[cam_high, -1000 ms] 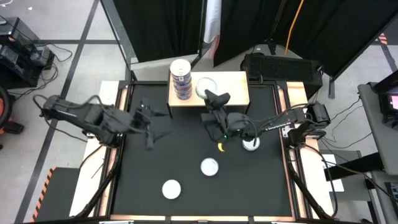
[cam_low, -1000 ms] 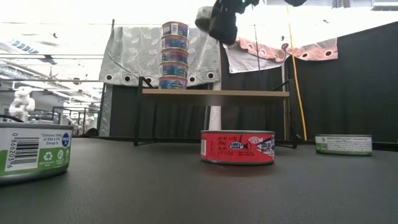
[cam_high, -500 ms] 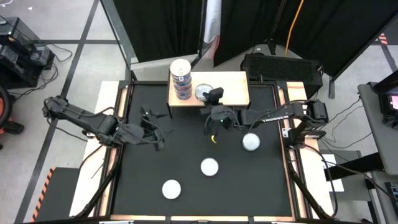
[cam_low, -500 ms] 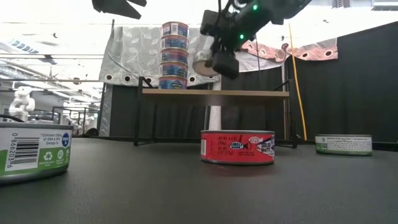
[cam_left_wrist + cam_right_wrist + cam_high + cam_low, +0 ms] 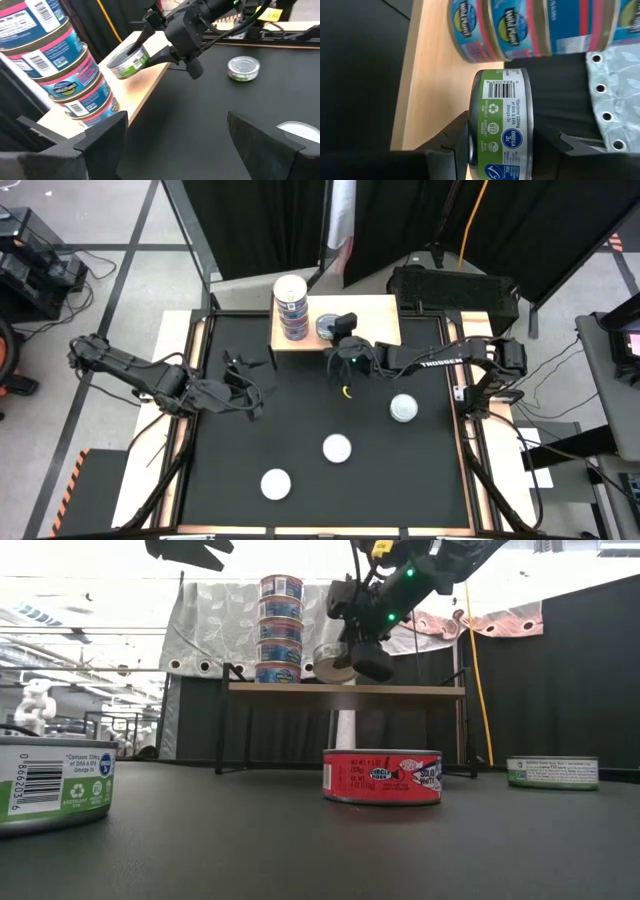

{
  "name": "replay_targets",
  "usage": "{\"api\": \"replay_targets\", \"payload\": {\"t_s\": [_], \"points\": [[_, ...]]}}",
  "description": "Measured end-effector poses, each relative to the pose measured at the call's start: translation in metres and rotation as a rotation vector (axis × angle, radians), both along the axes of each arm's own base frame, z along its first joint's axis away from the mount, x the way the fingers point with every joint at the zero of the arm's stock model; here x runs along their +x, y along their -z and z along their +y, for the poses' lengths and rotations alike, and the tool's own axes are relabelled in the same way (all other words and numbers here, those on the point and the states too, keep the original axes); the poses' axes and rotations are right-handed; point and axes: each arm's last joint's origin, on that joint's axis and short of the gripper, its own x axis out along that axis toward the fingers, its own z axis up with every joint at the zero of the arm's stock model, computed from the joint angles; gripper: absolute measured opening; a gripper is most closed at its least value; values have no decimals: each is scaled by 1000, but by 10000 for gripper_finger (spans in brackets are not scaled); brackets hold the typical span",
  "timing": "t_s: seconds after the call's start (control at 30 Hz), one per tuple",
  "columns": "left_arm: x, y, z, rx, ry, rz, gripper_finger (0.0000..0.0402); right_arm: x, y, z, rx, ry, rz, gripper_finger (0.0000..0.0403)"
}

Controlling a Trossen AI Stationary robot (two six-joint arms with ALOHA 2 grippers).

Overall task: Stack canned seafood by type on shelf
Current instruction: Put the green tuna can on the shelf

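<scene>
- Right gripper (image 5: 343, 338), high view: clamped on a green-labelled tin (image 5: 328, 328), held over the front part of the shelf (image 5: 380, 330), just beside the stack of tins (image 5: 291, 305) at the shelf's left end.
- High view, left gripper (image 5: 248, 392): fingers spread, nothing between them, over the left part of the black desk (image 5: 300, 410), close to the shelf's front-left corner.
- High view, loose tins on the desk: one (image 5: 404, 408) at right, one (image 5: 337, 447) near the middle, one (image 5: 276, 483) toward the front.
- Low view: right gripper (image 5: 352, 652) holds the green-labelled tin (image 5: 330, 664) tilted, its lower edge just above or at the shelf (image 5: 400, 690) top; contact cannot be told.
- Low view: stack of tins (image 5: 280, 630) is five high, blue and pink labels. A red tin (image 5: 382, 777) stands on the desk before the shelf, green tins at far left (image 5: 55, 783) and far right (image 5: 552, 772).
- Left wrist view: left gripper's fingers (image 5: 107, 137) stand wide apart and bare; beyond them the right gripper (image 5: 150, 47) grips the green-labelled tin (image 5: 129, 62) at the shelf edge.
- Right wrist view: green-labelled tin (image 5: 502, 122) sits between the right gripper's fingers (image 5: 452, 142), on edge, label showing, over the shelf (image 5: 435, 90) wood, near the stack of tins (image 5: 520, 27).
</scene>
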Motion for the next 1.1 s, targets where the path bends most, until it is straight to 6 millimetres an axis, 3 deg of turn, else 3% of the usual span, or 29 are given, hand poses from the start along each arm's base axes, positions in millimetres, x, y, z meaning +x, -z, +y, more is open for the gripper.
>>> {"api": "replay_targets", "payload": {"t_s": [0.37, 1.1], "points": [[-2, 2, 3, 31, -87, -1, 342, -3, 3, -7, 10, 14, 34, 146], [-3, 2, 3, 21, -92, 1, 342, -2, 4, -4, 80, -6, -15, 247]]}}
